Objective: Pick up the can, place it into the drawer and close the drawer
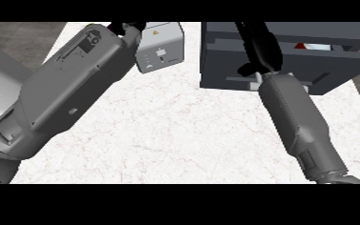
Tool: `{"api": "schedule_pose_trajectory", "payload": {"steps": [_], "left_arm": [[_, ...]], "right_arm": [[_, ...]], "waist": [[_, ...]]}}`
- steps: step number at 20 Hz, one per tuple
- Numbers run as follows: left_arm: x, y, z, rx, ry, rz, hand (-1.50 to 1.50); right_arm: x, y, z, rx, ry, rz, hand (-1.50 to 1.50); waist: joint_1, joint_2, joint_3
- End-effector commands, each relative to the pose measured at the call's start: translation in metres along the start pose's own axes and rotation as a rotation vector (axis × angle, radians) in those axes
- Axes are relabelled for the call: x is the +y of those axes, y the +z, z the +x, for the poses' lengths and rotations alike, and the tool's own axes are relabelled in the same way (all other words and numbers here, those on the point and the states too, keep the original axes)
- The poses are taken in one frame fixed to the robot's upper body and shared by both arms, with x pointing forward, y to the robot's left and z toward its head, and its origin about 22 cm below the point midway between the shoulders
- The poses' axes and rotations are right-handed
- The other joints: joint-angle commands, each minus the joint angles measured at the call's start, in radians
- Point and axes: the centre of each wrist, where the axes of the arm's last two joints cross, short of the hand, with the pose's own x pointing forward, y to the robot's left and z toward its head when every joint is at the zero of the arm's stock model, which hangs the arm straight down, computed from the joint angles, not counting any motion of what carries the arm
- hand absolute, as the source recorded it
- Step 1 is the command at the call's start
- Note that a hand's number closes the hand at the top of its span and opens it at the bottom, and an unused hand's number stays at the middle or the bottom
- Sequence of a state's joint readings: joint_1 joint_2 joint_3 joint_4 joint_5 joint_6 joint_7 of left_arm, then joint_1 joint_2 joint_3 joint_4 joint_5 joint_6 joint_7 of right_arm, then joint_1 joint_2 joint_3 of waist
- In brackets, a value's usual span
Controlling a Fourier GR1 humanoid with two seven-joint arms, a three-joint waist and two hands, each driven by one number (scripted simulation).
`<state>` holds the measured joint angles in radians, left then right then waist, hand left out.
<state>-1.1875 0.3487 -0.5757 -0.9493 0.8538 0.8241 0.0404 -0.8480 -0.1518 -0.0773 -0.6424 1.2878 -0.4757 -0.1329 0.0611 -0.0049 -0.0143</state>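
The dark drawer unit (225,62) stands at the back right of the white counter, its drawer (330,59) showing an open cavity. Inside that cavity lies the can (310,46), a small red and white shape, partly hidden by the drawer's wall. My right hand (257,43) stretches over the drawer's left part with its fingers straight, to the left of the can and apart from it. My left hand (131,28) shows only as a few black parts at the top edge, beyond the big grey forearm.
A light grey box with small buttons (161,47) stands at the back, just right of my left hand and left of the drawer unit. The white marble counter (175,133) spreads between my forearms. A darker floor strip shows at the far left.
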Motion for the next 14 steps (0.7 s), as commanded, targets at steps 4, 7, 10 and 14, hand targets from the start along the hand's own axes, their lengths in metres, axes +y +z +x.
{"api": "schedule_pose_trajectory", "payload": {"steps": [4, 7, 10, 14], "left_arm": [[0.009, 0.011, 0.006, -0.008, -0.003, -0.013, -1.50], [0.019, 0.012, 0.010, -0.021, -0.009, -0.005, -1.50], [0.022, 0.009, 0.017, -0.035, -0.001, -0.003, -1.50], [0.021, 0.012, 0.014, -0.021, -0.002, -0.004, -1.50]], "right_arm": [[0.020, 0.002, -0.005, 0.055, 0.000, -0.031, -1.50], [0.003, -0.019, -0.005, 0.064, 0.013, -0.063, -1.50], [-0.010, -0.031, -0.013, 0.072, 0.042, -0.087, -1.50], [-0.023, -0.045, -0.011, 0.082, 0.041, -0.133, -1.50]], "waist": [[0.024, 0.021, 0.017], [0.024, 0.022, 0.016], [0.028, 0.029, 0.016], [0.031, 0.037, 0.017]]}}
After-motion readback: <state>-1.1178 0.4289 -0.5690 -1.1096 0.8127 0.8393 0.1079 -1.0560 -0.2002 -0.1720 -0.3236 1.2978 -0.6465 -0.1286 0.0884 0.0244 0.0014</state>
